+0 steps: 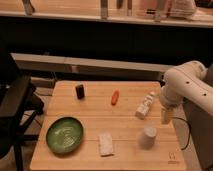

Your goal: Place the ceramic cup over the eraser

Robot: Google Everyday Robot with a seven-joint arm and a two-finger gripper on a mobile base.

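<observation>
The ceramic cup is a small off-white cylinder standing upright near the front right of the wooden table. The eraser is a small orange-red piece lying at the table's middle back, well left of the cup. My gripper hangs from the white arm at the table's right edge, just above and to the right of the cup and apart from it. It holds nothing that I can see.
A whitish labelled bottle lies next to the gripper on its left. A small black block stands at the back left. A green plate sits front left, a flat whitish block front centre. A dark chair stands left of the table.
</observation>
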